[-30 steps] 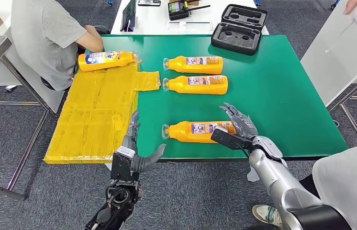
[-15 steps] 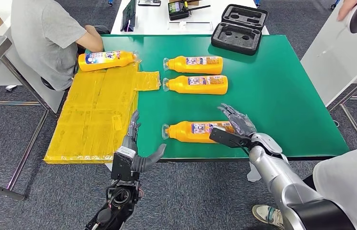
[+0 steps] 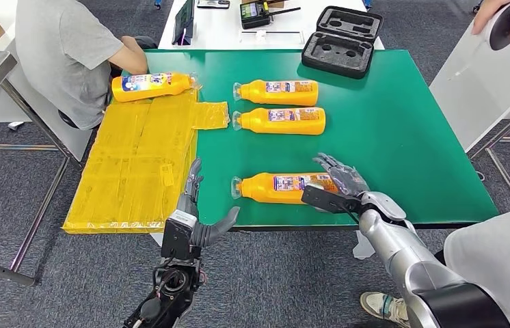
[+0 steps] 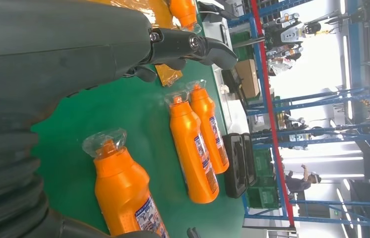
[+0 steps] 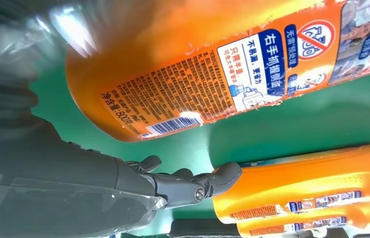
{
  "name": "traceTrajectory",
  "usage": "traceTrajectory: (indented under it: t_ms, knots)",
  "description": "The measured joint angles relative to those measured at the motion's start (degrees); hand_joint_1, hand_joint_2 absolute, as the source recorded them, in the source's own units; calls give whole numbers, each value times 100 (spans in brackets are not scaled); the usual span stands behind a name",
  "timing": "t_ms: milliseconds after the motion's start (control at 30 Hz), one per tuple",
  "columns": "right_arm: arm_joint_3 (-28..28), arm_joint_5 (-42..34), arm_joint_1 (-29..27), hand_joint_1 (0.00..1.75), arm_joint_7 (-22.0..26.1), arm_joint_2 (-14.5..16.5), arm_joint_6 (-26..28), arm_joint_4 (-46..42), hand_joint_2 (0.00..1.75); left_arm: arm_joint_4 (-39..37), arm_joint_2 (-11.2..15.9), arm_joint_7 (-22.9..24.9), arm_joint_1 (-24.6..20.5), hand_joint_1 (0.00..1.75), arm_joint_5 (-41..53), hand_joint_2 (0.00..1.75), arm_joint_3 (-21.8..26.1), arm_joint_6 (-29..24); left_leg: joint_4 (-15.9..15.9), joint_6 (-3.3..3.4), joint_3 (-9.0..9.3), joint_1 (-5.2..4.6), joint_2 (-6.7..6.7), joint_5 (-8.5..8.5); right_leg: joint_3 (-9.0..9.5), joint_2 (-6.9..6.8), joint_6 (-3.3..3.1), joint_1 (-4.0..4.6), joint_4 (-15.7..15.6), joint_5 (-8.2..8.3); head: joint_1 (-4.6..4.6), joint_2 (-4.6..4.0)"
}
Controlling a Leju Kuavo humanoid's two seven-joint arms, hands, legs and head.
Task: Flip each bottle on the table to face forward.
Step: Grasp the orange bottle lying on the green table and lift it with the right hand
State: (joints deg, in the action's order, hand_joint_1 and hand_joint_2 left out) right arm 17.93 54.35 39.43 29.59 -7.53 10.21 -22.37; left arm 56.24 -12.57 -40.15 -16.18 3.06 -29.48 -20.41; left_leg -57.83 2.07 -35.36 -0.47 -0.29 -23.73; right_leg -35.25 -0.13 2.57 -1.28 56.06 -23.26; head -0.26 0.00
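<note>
Several orange bottles lie on their sides on the green table (image 3: 403,123). The nearest bottle (image 3: 276,186) (image 4: 123,193) (image 5: 213,64) lies by the front edge, cap to the left, its barcode label up. My right hand (image 3: 340,183) is at its base end, fingers (image 5: 193,184) spread over it and the thumb on the near side, gripping nothing. Two more bottles (image 3: 276,91) (image 3: 279,120) (image 4: 193,144) lie side by side further back. A bottle with a blue label (image 3: 151,87) lies at the far left. My left hand (image 3: 196,213) hovers open at the front edge, its fingers (image 4: 193,44) apart.
A yellow plastic sheet (image 3: 136,157) covers the table's left part. A black foam case (image 3: 341,31) sits at the far edge. One person (image 3: 68,48) sits at the far left, another (image 3: 498,260) stands at my right, and a person's hand (image 3: 505,20) holds a round object at top right.
My right hand has slid slightly nearer and lower at the near bottle's base. The left hand has shifted a touch. The person's hand at top right has moved left.
</note>
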Motion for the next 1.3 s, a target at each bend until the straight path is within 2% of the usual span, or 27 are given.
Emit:
traceTrajectory:
  t_ms: [533,1033,1167,1300]
  knots:
    - [51,3,3,0,0,-14,-3,54,175,0,0,0,0,0,0,175,-2,0,0,0,0,0,0,0,0,0,0,0,0,0,1,0]
    - [79,38,65,0,-24,-107,-253,113,175,2,0,0,-4,0,-4,175,-28,70,-1,1,0,0,0,1,0,0,0,0,0,0,1,0]
    - [80,35,65,174,-37,-173,-551,149,175,2,-3,0,-23,0,-11,175,-44,104,-1,1,1,0,0,1,0,0,0,0,-1,0,1,0]
    - [84,-7,175,175,-98,-311,-1517,203,175,2,-9,0,-42,0,-54,175,-75,120,-1,1,5,0,1,1,2,0,0,0,-2,0,0,0]
